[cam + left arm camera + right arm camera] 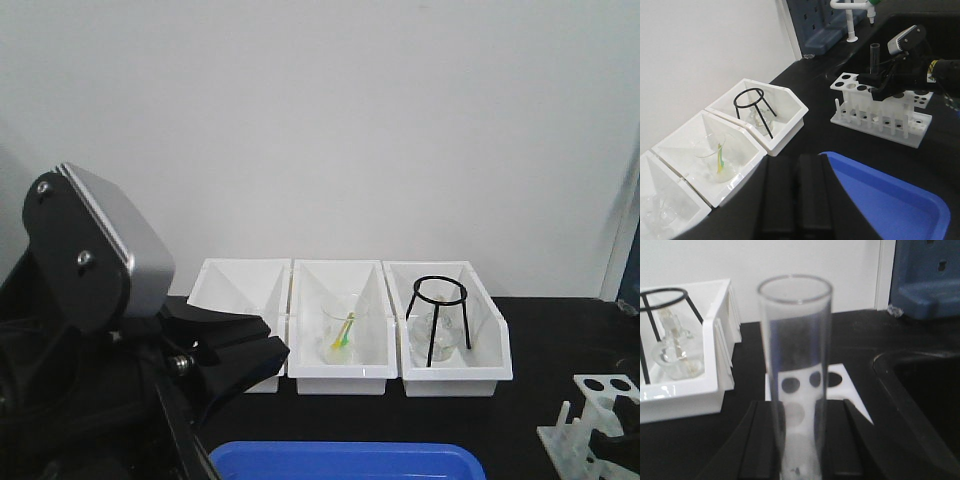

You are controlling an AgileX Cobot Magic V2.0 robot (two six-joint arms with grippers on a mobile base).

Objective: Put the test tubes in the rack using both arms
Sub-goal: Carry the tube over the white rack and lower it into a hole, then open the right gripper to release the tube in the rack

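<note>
Clear cylindrical glass test tube in matte black right pincer; left pincer pressed together.

White rack, clear test tube, black worktop, blue tray at six o'clock, three white bins, black wire stand.

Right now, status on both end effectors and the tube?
Right end effector shut on test tube, upright over rack. Left end effector shut, empty. No obstruction seen.
</note>
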